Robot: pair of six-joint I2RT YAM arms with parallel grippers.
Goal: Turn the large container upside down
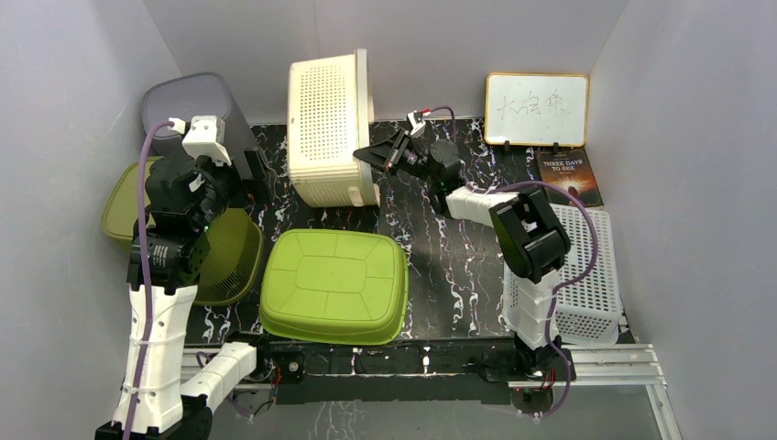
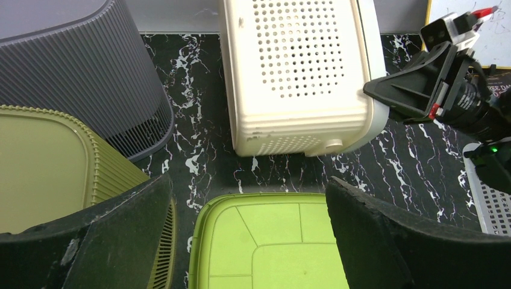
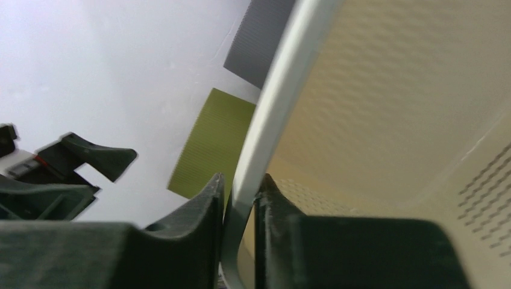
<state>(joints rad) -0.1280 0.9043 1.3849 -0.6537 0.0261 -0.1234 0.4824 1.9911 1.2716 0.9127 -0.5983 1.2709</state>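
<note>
Black, white-veined tabletop (image 1: 431, 266) carries everything here. The large container (image 1: 330, 128), cream plastic with perforated walls, sits at the back centre of it. It is tipped onto its side: the closed base faces my left arm and the open mouth faces my right. Its long axis runs from the near side toward the back wall, so the mouth stands as a tall opening beside my right wrist.

A lime-green tub (image 1: 334, 284) lies bottom-up nearer my bases, just in front of the container and apart from it.

My right end effector (image 1: 371, 158) reaches in from the right and meets the container at the near end of its mouth. In the right wrist view it is clenched on the pale rim (image 3: 271, 120), one finger outside the wall and one inside, the rim running straight up between them. The container therefore lies directly ahead and left of that end effector, already in my grasp.

My left end effector (image 2: 248, 183) hangs released, fingers spread wide, to the left of the container, beside the grey bin, touching neither.

I judge the turn belongs to the right arm: the rim it grips must roll over and come down toward the tabletop, with the base going up.
</note>
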